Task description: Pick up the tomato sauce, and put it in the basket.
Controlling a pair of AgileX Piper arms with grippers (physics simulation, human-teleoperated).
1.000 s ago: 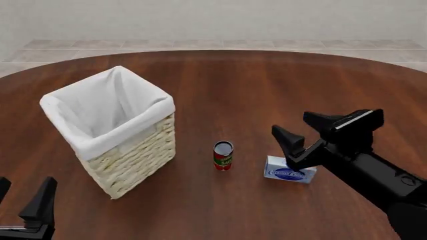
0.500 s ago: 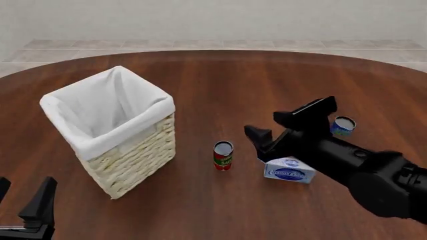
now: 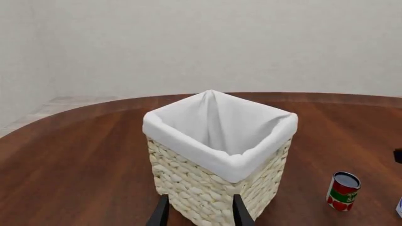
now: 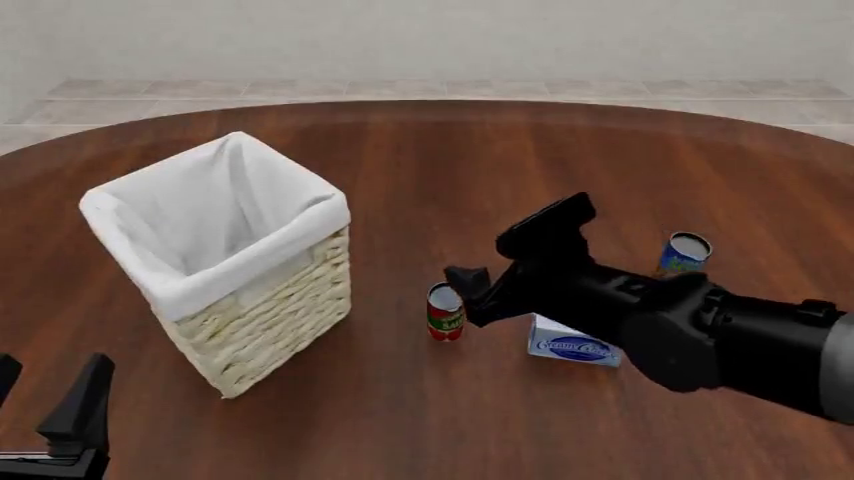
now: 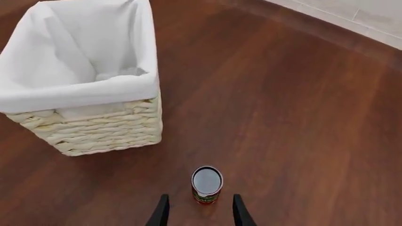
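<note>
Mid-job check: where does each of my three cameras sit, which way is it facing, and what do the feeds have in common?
Front view: fixed behind and above the arms, looking forward and down the table; shows the right gripper, its arm, and the left gripper.
Left wrist view: behind the left gripper, facing the basket; fingertips show.
Right wrist view: behind the right gripper, looking down at the tomato sauce; fingertips show.
Shared: all three show basket and tomato sauce.

Front view overlooks the table; both wrist views share the basket (image 3: 220, 155) and tomato sauce (image 5: 206, 184).
</note>
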